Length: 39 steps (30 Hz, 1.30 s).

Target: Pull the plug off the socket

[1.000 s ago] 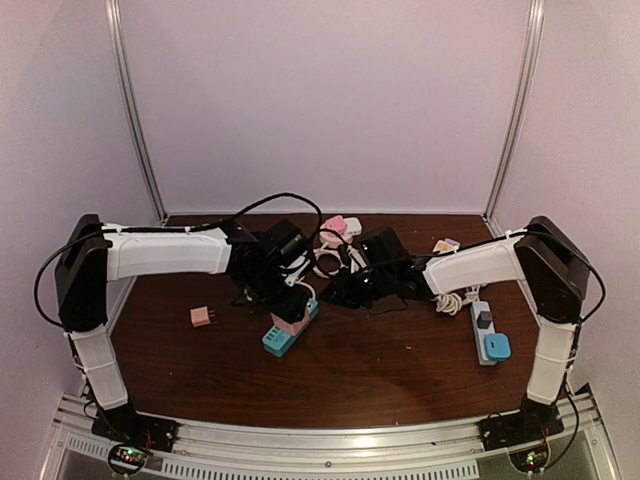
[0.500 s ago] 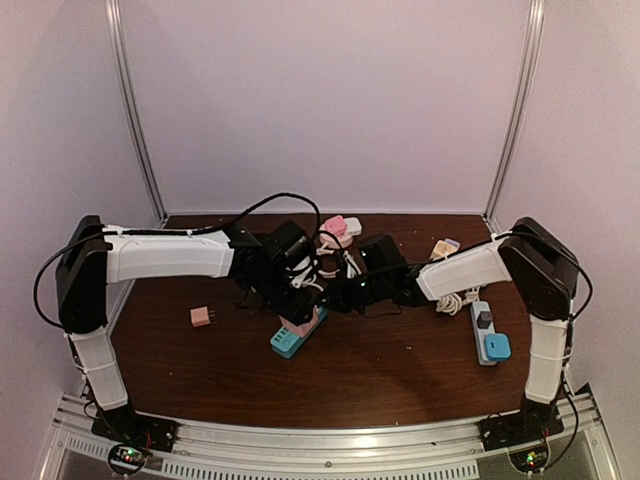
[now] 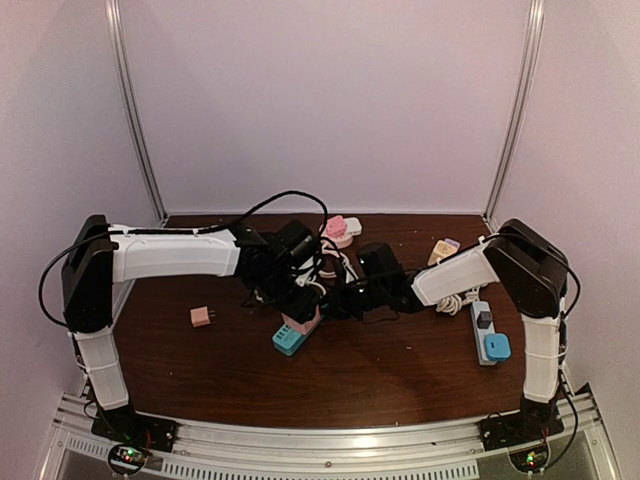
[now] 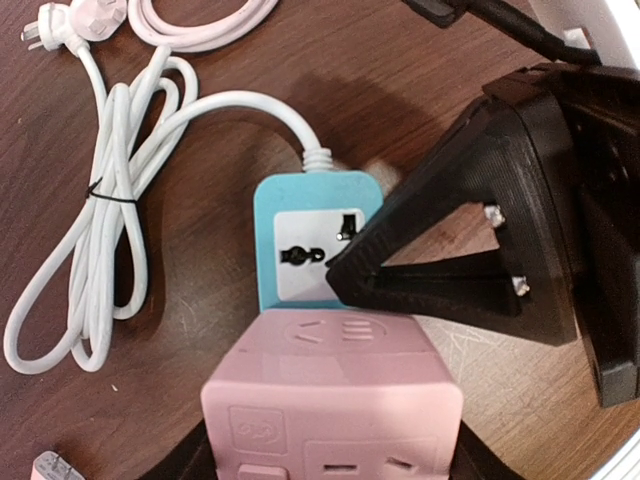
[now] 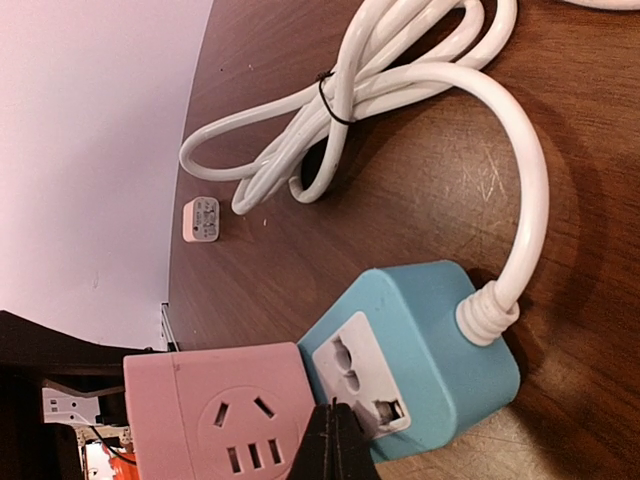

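Observation:
A pink cube plug [image 4: 335, 390] sits plugged into a blue socket block [image 4: 300, 200] with a white cord [image 4: 110, 230]. In the left wrist view my left gripper [image 4: 333, 458] is shut on the pink plug, one black finger on each side of it. My right gripper [image 5: 335, 440] is shut with nothing between its tips. Those tips press on the white face of the socket [image 5: 430, 320], right beside the plug [image 5: 215, 410]. From above, both grippers meet at the plug [image 3: 303, 320] and socket [image 3: 286, 342] mid-table.
A small pink adapter [image 3: 201, 317] lies to the left. At the right lies a white power strip [image 3: 483, 325] with a blue plug in it, and a coiled white cord [image 3: 455, 300]. Pink and white plugs [image 3: 340, 228] lie at the back.
My right gripper has closed fully and slid left onto the socket's face. The left arm, still holding the plug, has shifted slightly right with the socket.

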Available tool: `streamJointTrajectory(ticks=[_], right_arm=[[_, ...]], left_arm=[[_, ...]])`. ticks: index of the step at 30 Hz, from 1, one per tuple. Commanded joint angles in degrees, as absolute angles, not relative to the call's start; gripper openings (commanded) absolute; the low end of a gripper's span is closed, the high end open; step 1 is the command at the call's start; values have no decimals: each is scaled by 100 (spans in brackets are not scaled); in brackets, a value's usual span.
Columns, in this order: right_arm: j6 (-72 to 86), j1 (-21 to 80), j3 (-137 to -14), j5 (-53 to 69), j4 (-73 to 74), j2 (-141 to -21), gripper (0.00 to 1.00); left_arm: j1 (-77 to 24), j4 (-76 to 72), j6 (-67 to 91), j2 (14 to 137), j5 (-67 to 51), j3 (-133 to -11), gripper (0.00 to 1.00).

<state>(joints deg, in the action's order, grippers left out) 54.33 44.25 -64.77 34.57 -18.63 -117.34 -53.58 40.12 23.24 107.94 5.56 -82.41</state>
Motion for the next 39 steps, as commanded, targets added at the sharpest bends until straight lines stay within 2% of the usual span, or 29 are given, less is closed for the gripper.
streamJointTrajectory(ticks=[1,12,25,39], right_arm=[[5274,4400,-6415,3182,-1428,-12013,0],[5041,4403,-6304,2753,-1046,-12181,0],[4593,4441,-6403,2259,-449,-12180,0],[4266,4525,-6356,1955,-157,-12243,0]], left_arm=[[-5427,3490,2426,10700,798,-8699,24],[-5411,3963,2473,10909,947,-9235,25],[-4902,4480,2555,11086,-229,-9553,25],[-4487,4589,2575,11270,-840,-9567,27]])
